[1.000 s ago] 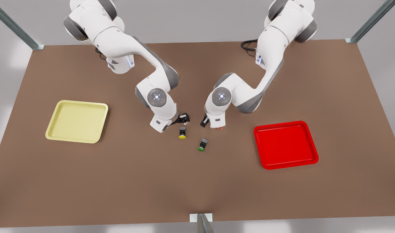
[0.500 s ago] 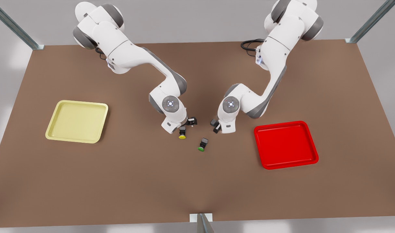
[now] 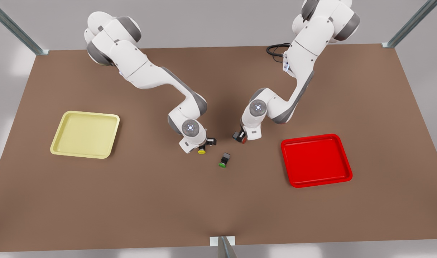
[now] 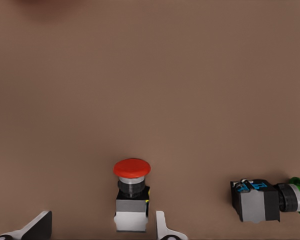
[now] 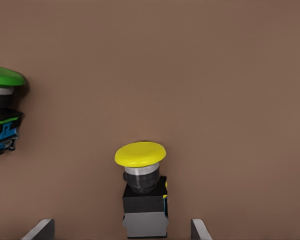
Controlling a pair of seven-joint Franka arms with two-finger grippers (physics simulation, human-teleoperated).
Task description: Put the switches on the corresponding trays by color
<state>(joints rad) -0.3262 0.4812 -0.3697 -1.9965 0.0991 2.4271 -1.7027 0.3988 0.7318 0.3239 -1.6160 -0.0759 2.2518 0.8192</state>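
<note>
The red switch [image 4: 132, 192] – round red cap on a black-grey boxy body – lies on the brown worktop [image 3: 218, 200] between the spread fingers of the left end effector [image 4: 102, 231], cap pointing away from the wrist. The yellow switch [image 5: 142, 192] lies likewise between the open fingers of the right end effector [image 5: 122, 232]. In the front view both sit mid-worktop, long axes roughly toward the camera – the yellow tray [image 3: 85, 134] and red tray [image 3: 316, 160] lie well apart on either side. A green switch [image 3: 224, 160] lies between them.
</note>
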